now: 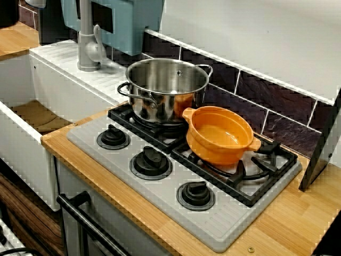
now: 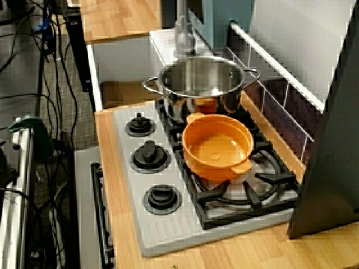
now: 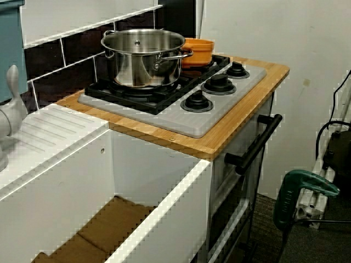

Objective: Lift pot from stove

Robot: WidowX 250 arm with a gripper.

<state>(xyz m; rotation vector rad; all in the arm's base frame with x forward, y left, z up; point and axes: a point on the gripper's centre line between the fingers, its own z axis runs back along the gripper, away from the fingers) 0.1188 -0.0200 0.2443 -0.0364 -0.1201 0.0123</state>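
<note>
My gripper is out of frame, grip unknown, as the shallow orange plastic pot (image 1: pixel 219 135) sits centre-frame on the grey ribbed stove (image 1: pixel 160 200), touching the steel pot (image 1: pixel 166 88), handles running upper-left to lower-right.

Orange pot (image 3: pixel 198 51) in front of steel pot (image 3: pixel 143 57)

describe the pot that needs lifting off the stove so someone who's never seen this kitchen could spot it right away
Find the grey stove with three black knobs set in the wooden counter. On its burner grate farthest from the sink sits the orange pot, right beside the steel pot. Unlike that taller, shiny neighbour with loop handles, it is shallow, orange plastic, empty, with two stubby handles.
</note>
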